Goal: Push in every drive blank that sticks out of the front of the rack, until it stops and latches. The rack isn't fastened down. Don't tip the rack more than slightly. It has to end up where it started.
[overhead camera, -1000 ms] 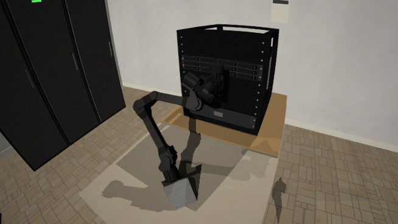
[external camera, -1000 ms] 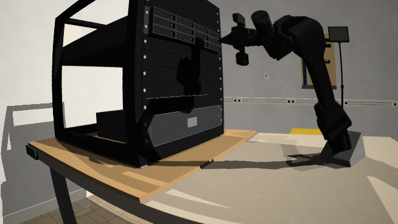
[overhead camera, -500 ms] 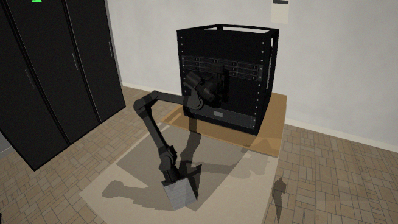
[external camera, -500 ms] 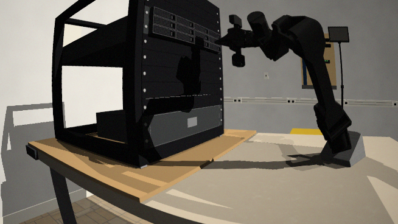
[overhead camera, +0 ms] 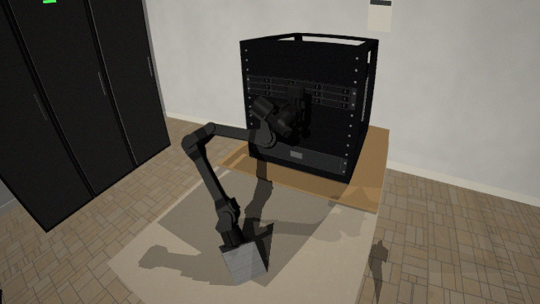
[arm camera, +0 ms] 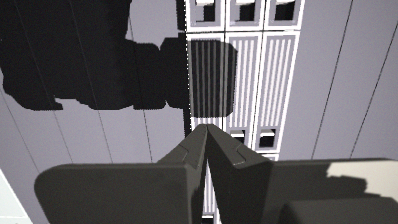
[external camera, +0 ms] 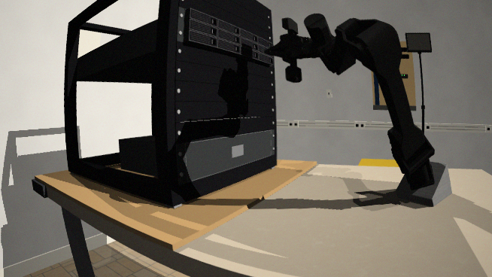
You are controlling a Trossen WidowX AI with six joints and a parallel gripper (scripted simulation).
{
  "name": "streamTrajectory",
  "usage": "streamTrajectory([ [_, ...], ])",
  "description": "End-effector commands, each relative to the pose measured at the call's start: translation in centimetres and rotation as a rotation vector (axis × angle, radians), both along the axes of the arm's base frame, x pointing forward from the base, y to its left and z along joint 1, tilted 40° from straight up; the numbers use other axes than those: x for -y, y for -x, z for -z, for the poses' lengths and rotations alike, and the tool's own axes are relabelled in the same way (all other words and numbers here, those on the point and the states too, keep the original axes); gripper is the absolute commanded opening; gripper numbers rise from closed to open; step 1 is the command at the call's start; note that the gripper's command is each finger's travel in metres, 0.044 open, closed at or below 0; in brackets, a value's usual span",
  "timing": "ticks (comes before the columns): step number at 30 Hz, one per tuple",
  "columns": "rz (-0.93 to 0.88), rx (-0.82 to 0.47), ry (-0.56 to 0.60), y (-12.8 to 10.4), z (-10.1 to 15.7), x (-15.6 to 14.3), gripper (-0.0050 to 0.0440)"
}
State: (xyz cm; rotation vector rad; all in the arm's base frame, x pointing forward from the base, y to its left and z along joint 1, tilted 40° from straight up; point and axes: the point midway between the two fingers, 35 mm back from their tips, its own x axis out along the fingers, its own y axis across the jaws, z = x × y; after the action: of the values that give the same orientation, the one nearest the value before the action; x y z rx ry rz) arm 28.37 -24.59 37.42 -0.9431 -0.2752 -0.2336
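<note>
Drive blanks sit upper centre in the top view, probably light and stiff; I'd push them square on the face, not grasp. The gripper's fingers are together, empty.

Claw now nearer the rack
</note>
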Motion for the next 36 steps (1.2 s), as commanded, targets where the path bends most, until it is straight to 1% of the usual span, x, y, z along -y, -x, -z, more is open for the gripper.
streamTrajectory([
  [1,0.005,0.013,0.021,-0.4,-1.2,0.2,-0.0050],
  [18,0.005,0.013,0.021,-0.4,-1.3,0.2,-0.0050],
  [25,0.005,0.013,0.021,-1.3,-1.6,0.2,-0.0050],
  [36,0.005,0.013,0.021,-1.4,-1.7,0.2,-0.0050],
])
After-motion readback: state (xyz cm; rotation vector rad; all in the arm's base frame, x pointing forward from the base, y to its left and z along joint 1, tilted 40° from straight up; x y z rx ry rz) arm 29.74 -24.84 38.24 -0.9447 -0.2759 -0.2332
